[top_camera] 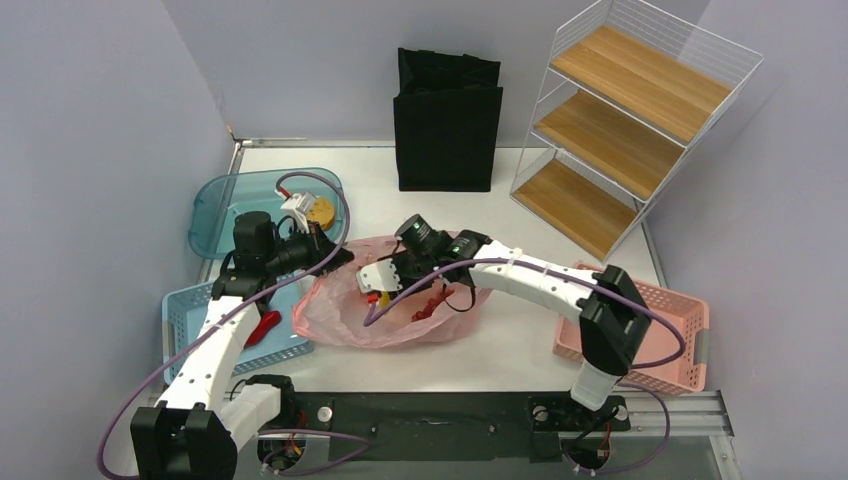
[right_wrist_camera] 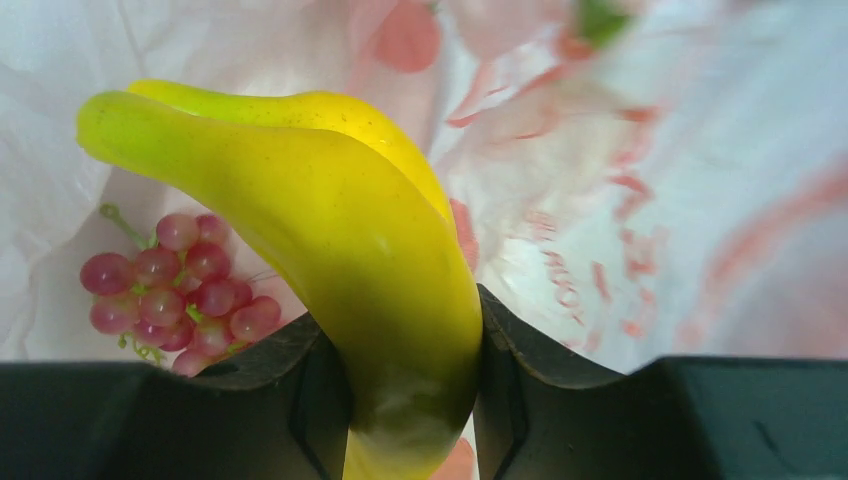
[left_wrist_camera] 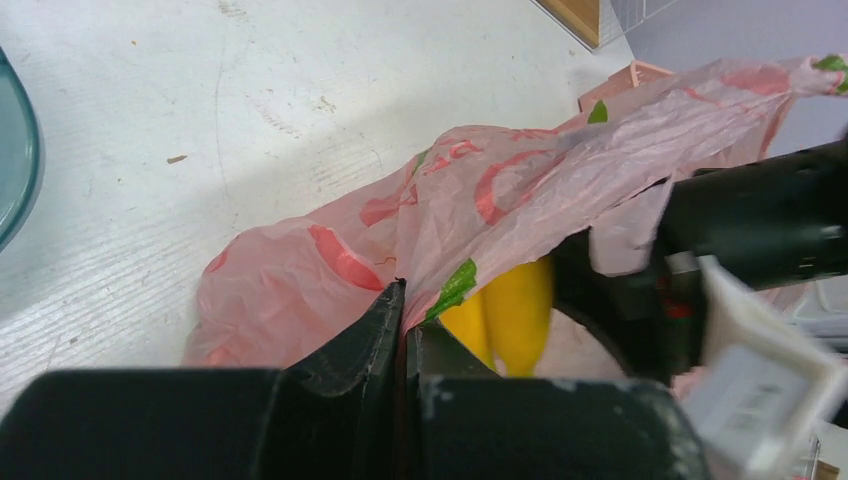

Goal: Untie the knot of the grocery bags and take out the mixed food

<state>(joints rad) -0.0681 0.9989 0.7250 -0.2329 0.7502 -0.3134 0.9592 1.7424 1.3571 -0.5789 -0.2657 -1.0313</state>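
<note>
1. Blue basket (top_camera: 190, 310), 8 o'clock of the bag (left_wrist_camera: 300, 270), holds one red item (top_camera: 263, 327). You have bare table toward the pink basket (top_camera: 690, 320) at 4.
2. Bag mouth is open and the knot looks undone. Left gripper (left_wrist_camera: 403, 320) is pinched on the rim film. Right gripper (right_wrist_camera: 410, 360) is clamped on the banana (right_wrist_camera: 330, 220) inside the bag. Fruit cluster (right_wrist_camera: 175, 290) is left to take out.
3. Tray (top_camera: 215, 200) at 10, tote (top_camera: 447, 120) at 12 and shelf (top_camera: 620, 130) at 2 are well apart.

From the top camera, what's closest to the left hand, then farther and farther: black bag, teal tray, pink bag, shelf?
1. Pink bag: pinched in the left hand.
2. Teal tray: just behind it, to the left.
3. Black bag: back, middle.
4. Shelf: back right corner.
</note>
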